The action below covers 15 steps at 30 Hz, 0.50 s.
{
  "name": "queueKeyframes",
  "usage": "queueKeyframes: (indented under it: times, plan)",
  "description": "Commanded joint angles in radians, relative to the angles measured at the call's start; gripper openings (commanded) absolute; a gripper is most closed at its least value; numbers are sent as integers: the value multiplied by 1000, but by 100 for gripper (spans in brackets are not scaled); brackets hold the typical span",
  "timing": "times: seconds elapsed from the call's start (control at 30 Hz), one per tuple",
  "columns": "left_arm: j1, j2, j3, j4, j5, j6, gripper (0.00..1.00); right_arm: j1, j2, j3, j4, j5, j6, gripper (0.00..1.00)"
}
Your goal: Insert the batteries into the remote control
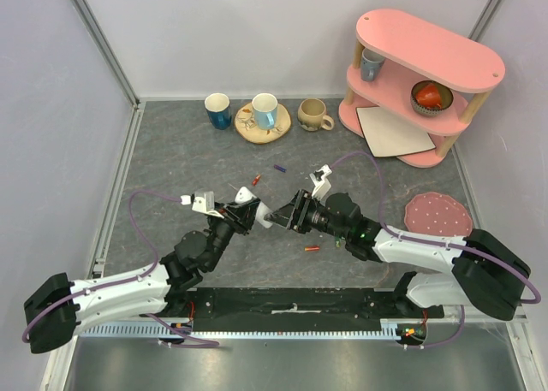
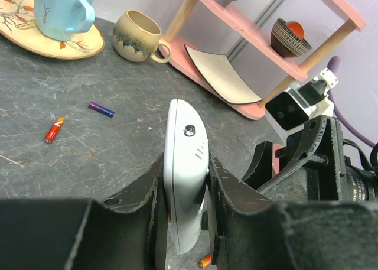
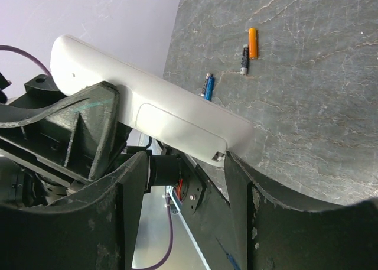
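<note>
1. Black fingers (image 2: 147,193) of the left gripper (image 2: 188,169) are filling the bottom of the left wrist view. They are clamping the remote control (image 2: 184,134) by its front and back faces and holding it up off the table (image 2: 118,158).
2. Facing it, the right gripper (image 3: 186,158) is standing with its jaws apart, both in front of the remote's back. It is gripping nothing, and I cannot tell whether a finger is touching the casing.
3. Seen from the right wrist, the remote is showing as a slim white handset with a smooth, gently curved back. An outlined cover panel (image 3: 177,125) is sitting flush there, looking shut.
4. A red-orange battery (image 2: 54,130) and a purple battery (image 2: 101,109) are lying loose on the table beyond the remote, a little apart from each other. A blue battery (image 3: 207,85) is lying on the table too, in the right wrist view.
5. Judging from this, the loading itself is not yet beginning. The remote is being held ready, but opening the cover, fetching each battery, seating them and closing up are all remaining.
</note>
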<state>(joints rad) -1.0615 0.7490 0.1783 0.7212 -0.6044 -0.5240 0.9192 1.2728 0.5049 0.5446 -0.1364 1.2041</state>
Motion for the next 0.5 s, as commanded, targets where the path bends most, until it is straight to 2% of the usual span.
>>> queueKeyframes:
  times: [0.0, 0.47]
  plan:
    - [-5, 13, 23, 73, -1, -28, 2, 4, 3, 58, 60, -12, 5, 63]
    - [-5, 21, 16, 87, 41, -53, 2, 7, 11, 49, 92, -11, 14, 63]
